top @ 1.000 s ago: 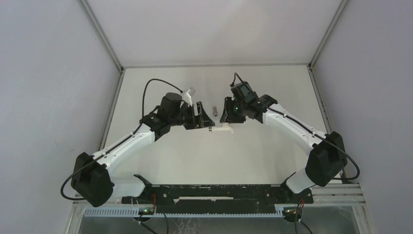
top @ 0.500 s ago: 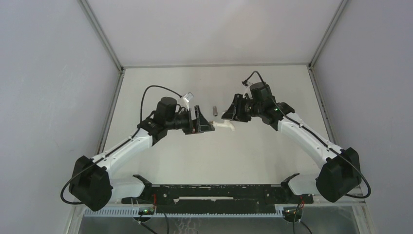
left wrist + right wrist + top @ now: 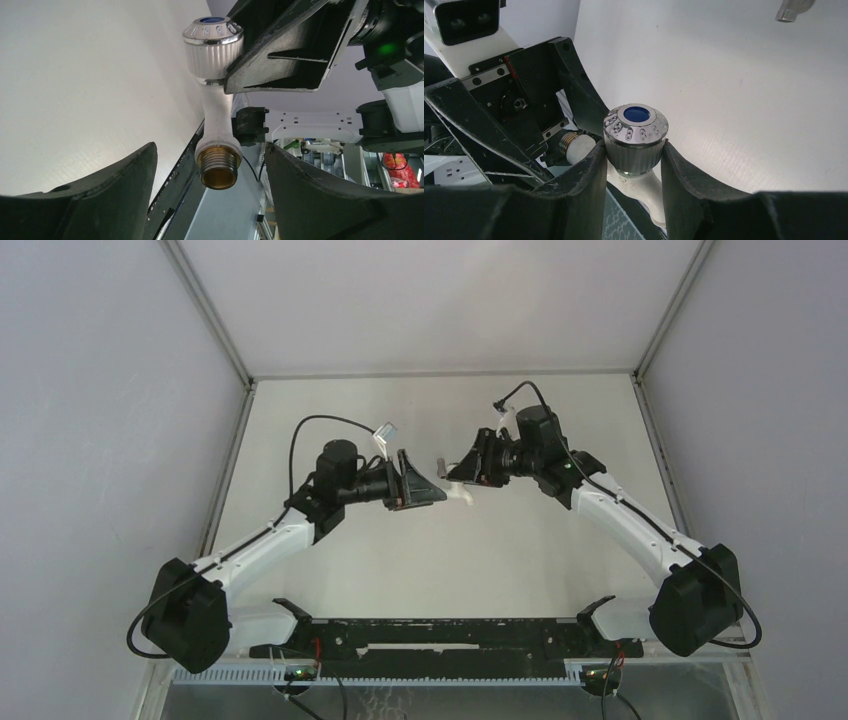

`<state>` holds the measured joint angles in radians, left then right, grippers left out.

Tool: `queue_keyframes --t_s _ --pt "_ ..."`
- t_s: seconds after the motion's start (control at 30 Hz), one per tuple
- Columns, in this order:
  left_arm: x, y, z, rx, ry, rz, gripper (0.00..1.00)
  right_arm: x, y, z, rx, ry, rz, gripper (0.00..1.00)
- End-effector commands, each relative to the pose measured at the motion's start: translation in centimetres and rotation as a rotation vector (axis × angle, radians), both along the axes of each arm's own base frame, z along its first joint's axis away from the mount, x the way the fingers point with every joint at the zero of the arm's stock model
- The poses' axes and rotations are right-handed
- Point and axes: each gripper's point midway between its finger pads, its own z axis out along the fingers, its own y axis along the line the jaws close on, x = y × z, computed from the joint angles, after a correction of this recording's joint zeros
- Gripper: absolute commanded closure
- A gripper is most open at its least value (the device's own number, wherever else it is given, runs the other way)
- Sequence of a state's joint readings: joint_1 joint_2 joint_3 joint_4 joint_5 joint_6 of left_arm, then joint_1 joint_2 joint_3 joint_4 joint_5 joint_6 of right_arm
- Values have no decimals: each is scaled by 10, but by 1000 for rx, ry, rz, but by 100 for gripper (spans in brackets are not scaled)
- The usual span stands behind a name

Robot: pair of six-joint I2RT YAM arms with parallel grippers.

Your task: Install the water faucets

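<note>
White tap (image 3: 644,192) hangs in the air between the two arms, above the table (image 3: 520,540). The right gripper (image 3: 634,150) clamps it across its ribbed chrome knob (image 3: 635,127). It looks light and stiff, with a hard plastic body, a metal knob and a brass thread (image 3: 217,172) at the other end. The ribs give the fingers some bite. The smooth white neck would likely slip, and the thread is best left unpinched so it can screw in. The left gripper (image 3: 210,157) stands wide, one jaw on each side of the brass thread, touching it on neither side as far as I can tell. Farther out on the table lies the grey fitting (image 3: 793,10), well apart from both grippers; it is small and probably prone to roll. The closeness of the two grippers looks like the main obstacle.
</note>
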<state>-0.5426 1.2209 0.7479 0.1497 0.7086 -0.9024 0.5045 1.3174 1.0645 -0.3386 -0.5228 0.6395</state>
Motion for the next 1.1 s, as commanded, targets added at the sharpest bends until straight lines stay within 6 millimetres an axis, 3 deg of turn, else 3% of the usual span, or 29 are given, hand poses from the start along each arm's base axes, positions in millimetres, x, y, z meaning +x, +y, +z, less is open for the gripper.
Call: queue_keyframes --t_s 0.0,0.1,0.23,0.43,0.47,0.5,0.6,0.67,0.87,1.07 --pt "0 -1 18 -64 -43 -11 22 -2 5 27 69 -72 24 100" --pt "1 -1 18 -64 -41 -2 30 -3 5 26 63 -75 30 100" --pt "2 0 13 -53 -33 5 49 -4 5 25 61 -73 33 100" --pt "4 0 12 -43 -33 14 98 -6 6 25 63 -71 48 100" --pt "4 1 12 -38 -37 13 100 -7 6 25 69 -67 54 100" --pt "4 1 13 -36 -42 12 100 -7 6 27 78 -65 58 92" --pt "1 3 19 -42 -63 1 100 -12 3 38 135 -87 92 41" --pt "-2 5 27 -56 -89 -12 100 -19 -5 47 179 -113 118 27" --pt "-17 13 54 -100 -208 -59 100 -47 -27 79 433 -214 210 23" --pt "-31 14 81 -166 -301 -120 100 -76 -24 96 529 -360 313 21"
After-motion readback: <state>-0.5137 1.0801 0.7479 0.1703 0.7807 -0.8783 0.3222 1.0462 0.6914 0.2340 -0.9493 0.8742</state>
